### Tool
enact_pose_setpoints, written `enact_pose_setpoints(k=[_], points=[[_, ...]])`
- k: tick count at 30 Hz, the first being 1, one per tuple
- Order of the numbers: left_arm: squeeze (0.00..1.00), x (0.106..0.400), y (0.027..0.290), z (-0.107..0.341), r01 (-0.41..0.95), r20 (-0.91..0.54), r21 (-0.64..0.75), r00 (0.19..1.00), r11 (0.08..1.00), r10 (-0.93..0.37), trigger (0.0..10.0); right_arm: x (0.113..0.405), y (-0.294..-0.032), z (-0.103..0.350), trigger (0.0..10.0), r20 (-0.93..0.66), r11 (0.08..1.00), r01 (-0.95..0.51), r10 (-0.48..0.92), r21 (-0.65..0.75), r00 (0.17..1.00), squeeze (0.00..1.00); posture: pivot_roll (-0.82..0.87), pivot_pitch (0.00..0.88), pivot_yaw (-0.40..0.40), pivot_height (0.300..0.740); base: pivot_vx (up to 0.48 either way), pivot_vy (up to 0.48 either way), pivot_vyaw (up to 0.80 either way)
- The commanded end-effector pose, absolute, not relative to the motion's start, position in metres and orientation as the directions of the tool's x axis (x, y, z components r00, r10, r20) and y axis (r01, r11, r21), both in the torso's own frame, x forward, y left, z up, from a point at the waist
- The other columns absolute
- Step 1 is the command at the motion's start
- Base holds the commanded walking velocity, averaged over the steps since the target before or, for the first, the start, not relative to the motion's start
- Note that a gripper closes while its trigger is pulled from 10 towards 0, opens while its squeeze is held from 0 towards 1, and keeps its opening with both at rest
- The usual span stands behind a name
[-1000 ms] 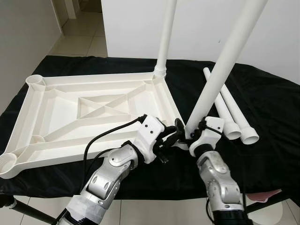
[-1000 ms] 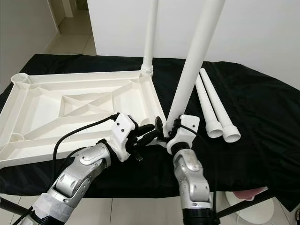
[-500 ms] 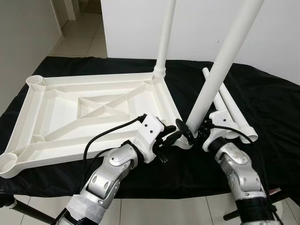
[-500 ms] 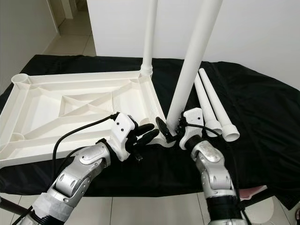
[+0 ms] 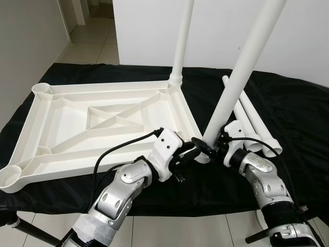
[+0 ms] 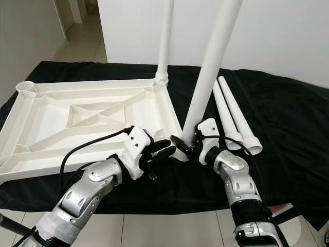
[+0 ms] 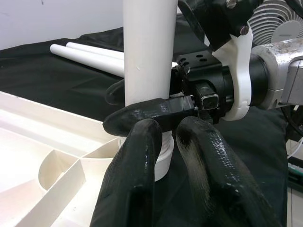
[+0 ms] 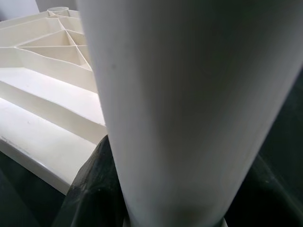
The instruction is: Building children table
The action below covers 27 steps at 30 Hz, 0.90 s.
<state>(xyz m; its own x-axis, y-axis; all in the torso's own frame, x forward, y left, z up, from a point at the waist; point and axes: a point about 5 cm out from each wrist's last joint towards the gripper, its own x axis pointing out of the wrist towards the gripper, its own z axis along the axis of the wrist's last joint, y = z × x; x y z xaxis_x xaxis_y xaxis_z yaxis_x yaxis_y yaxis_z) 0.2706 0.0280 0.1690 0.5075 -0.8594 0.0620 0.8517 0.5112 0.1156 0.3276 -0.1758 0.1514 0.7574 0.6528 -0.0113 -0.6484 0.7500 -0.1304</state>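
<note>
**At the near corner, a table leg stands gripped**

On the black-draped desk (image 5: 288, 103), the upturned white tabletop (image 5: 103, 121) lies at ten o'clock. The right gripper (image 5: 213, 146) has its jaws clamped on the base of a tilted white leg (image 5: 241, 67) seated at the tabletop's near right corner. The left gripper (image 5: 191, 153), jaws slightly apart, rests just beside that base. A second leg (image 5: 181, 41) stands upright at twelve o'clock; two spare legs (image 5: 254, 123) lie at two o'clock.
</note>
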Motion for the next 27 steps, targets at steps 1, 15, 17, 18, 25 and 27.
enact_pose_setpoints(k=[1,15,17,18,25,27], points=[[0.0,0.268,0.027,0.162,0.877,0.023,0.111,0.468,0.468,-0.883,10.0,0.326,-0.176,0.142,0.0,-0.04,0.743,-0.661,0.661,-0.102,0.749,0.0,0.03,0.058,-0.012,0.74,0.0,0.0,0.0],[0.0,0.268,0.027,0.162,0.875,0.017,0.113,0.472,0.471,-0.881,10.0,0.324,-0.176,0.132,10.0,-0.01,0.874,-0.484,0.485,0.035,0.875,0.0,0.02,0.067,-0.017,0.74,0.0,0.0,0.0],[0.0,0.268,0.027,0.162,0.875,0.017,0.113,0.472,0.471,-0.881,10.0,0.324,-0.176,0.132,10.0,-0.01,0.874,-0.484,0.485,0.035,0.875,0.0,0.02,0.067,-0.017,0.74,0.0,0.0,0.0],[0.0,0.268,0.027,0.162,0.875,0.016,0.112,0.472,0.471,-0.881,10.0,0.323,-0.172,0.132,10.0,-0.012,0.895,-0.445,0.445,0.033,0.895,0.0,0.02,0.068,-0.017,0.74,0.0,0.0,0.0],[0.0,0.267,0.027,0.161,0.875,0.015,0.109,0.473,0.472,-0.881,10.0,0.318,-0.158,0.129,10.0,-0.037,0.964,-0.256,0.259,0.068,0.965,0.0,0.02,0.07,-0.025,0.74,0.0,0.0,0.0],[0.0,0.267,0.027,0.161,0.874,0.014,0.107,0.475,0.473,-0.88,10.0,0.317,-0.155,0.128,10.0,-0.046,0.981,-0.175,0.179,0.08,0.983,0.0,0.03,0.07,-0.031,0.74,0.0,0.0,0.0]])
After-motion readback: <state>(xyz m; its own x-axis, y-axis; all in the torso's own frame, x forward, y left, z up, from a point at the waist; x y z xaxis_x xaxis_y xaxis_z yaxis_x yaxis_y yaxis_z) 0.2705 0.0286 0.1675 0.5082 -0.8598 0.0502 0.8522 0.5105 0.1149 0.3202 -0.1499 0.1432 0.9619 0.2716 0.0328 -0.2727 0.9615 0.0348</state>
